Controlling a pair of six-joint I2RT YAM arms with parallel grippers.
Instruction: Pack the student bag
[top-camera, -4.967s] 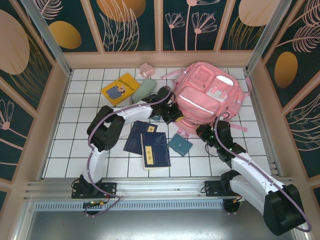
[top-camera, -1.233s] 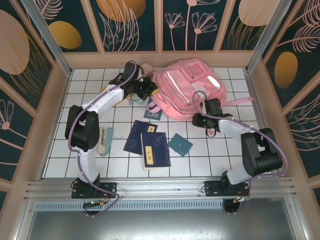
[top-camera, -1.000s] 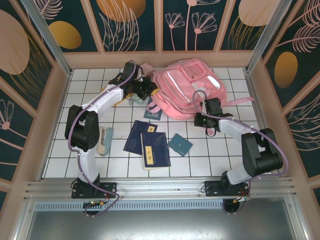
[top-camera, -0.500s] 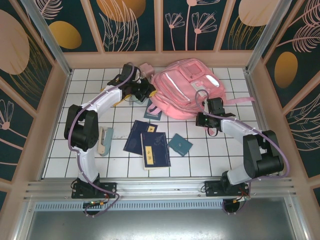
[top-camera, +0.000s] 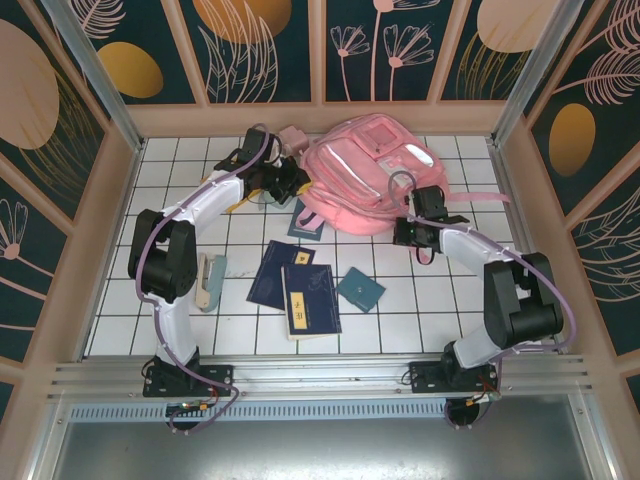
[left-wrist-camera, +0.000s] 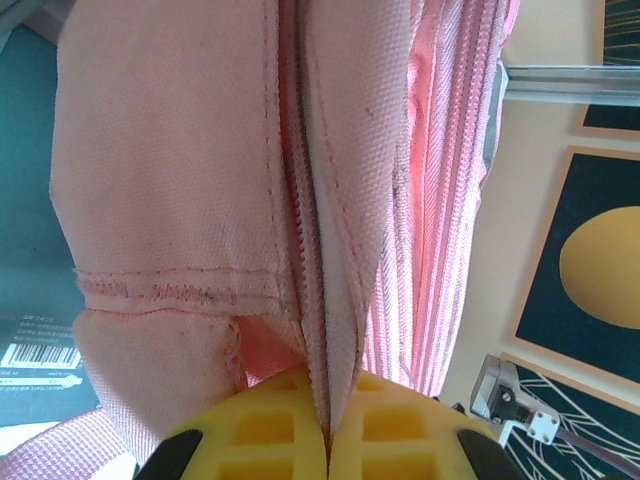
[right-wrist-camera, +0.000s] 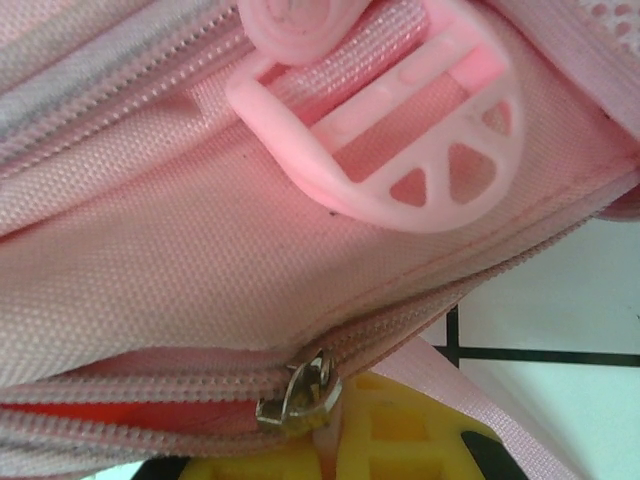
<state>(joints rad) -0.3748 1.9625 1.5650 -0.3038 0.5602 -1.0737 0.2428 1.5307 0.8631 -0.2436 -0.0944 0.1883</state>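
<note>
The student bag is lying on the far part of the tiled bench, right of centre, with its glossy front facing up. Both arms are reaching out to it, one on each side.

The left hand is working at the bag's left edge. In the left wrist view its yellow fingertips are pressing together on a fold of pink fabric along a zip line, so this hand is closed and gripping the bag.

The right hand is sitting at the bag's near right edge. Its wrist view shows the yellow fingertips closing at the zip track, with the small metal zip pull dipping into the slit between them — a grip on the bag at its zip. A pink plastic buckle is lying on the fabric just above.

Nearer the arm bases, two navy books are overlapping, a small teal booklet is lying just right of them, and a beige-and-teal stapler is resting beside the left arm — all apart from the bag.
</note>
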